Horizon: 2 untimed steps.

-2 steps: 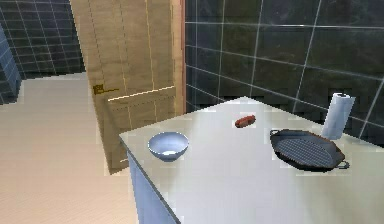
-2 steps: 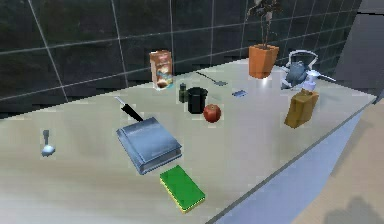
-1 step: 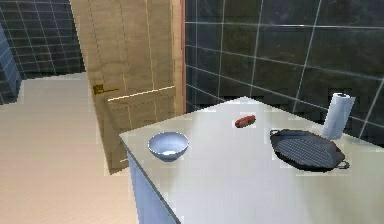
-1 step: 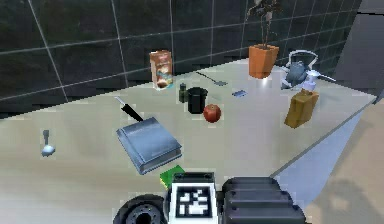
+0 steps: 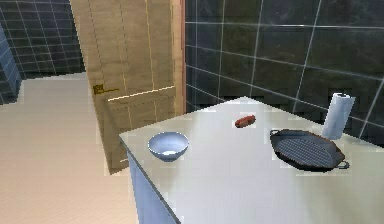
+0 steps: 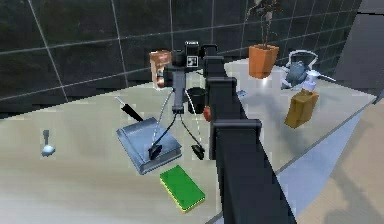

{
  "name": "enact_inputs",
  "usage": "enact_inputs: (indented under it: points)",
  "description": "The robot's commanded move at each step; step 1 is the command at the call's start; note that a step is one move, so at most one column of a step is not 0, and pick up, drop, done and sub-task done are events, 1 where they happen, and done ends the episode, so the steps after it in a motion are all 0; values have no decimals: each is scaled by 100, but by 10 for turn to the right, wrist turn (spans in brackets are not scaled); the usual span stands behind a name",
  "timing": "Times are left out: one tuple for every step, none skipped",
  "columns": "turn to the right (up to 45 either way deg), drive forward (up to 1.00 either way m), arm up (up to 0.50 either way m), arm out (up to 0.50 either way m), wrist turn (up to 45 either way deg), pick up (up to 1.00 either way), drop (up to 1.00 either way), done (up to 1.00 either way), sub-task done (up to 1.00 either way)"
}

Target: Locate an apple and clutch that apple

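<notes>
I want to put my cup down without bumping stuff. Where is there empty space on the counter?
Forward view: a wide bare stretch of counter lies between the pale bowl and the dark pan. Arm side view: bare room between the small spoon-like thing and the grey-blue flat thing. It is crowded around the claw and the green pad.

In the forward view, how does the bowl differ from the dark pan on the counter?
The bowl is pale bluish white; the pan is black. The bowl is small and deep; the pan is wider and shallow. Both sit upright and look empty on the pale counter.
</notes>
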Motion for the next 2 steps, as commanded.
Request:
enact_inputs:
  points:
    - [0,0,0,0,450,0,0,0,0]
    - [0,0,0,0,450,0,0,0,0]
